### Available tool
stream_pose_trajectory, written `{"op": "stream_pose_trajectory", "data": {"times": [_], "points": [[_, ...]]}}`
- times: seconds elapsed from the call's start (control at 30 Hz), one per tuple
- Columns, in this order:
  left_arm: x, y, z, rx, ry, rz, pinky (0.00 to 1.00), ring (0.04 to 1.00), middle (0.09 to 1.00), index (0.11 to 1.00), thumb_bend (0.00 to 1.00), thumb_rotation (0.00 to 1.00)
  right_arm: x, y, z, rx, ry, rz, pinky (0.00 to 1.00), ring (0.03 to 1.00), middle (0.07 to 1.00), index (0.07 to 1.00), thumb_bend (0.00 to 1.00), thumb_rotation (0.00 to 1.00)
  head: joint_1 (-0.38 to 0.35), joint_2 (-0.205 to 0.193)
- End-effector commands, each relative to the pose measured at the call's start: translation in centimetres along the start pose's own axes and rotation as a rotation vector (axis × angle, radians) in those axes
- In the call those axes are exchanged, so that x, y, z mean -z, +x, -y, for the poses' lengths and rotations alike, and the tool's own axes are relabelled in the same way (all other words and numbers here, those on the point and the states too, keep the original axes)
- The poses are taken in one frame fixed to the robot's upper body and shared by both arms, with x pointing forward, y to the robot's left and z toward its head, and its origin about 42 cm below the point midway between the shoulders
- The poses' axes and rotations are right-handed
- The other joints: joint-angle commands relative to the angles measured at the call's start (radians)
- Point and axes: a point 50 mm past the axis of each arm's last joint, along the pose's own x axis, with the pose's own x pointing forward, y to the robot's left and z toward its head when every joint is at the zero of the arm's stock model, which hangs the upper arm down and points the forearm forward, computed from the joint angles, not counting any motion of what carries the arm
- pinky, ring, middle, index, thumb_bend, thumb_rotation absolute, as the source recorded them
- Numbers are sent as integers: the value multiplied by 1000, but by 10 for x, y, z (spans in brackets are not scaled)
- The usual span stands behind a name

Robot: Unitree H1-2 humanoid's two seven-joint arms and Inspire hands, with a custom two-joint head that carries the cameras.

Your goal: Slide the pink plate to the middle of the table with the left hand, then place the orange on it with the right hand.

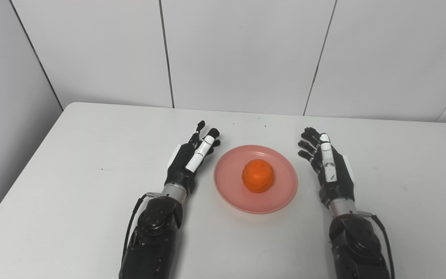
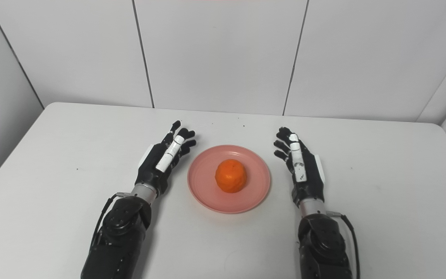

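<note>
Plate: we see the plate (image 1: 283,190) at mid-table, between our hands.
Orange: the orange (image 1: 258,176) sits at its centre (task looks done to us).
Left hand: our left hand (image 1: 189,161) is spread wide, empty, just left of the rim.
Right hand: our right hand (image 1: 329,164) is spread, empty, slightly farther off.
Hidden: both palms face inward; contact with the table (image 1: 72,174) is unclear.
</note>
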Motion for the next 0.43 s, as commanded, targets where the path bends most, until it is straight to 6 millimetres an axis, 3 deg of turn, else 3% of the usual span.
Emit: {"op": "stream_pose_trajectory", "data": {"times": [0.0, 0.07, 0.17, 0.3, 0.4], "points": [[-14, 12, 4, -6, 73, 119, 891, 846, 865, 923, 775, 734, -7, 8, -7, -18, 34, -14, 854, 871, 883, 852, 752, 932, -7, -8], [-8, 15, 4, -5, 115, 125, 868, 864, 882, 933, 676, 799, -4, 9, -7, -2, 48, -42, 864, 885, 895, 858, 739, 943, -12, -16], [-2, 18, 5, -5, 110, 110, 902, 904, 918, 957, 638, 839, 0, 11, -6, 18, 73, -74, 873, 894, 898, 849, 723, 937, -10, -18], [4, 21, 4, -3, 52, 73, 992, 970, 963, 997, 732, 897, 1, 11, -4, 32, 103, -77, 898, 913, 903, 855, 712, 912, -33, -21], [6, 22, 1, 16, 48, 55, 1000, 996, 991, 1000, 736, 922, 2, 12, -5, 41, 130, -78, 926, 936, 916, 864, 710, 901, -51, -23]]}}
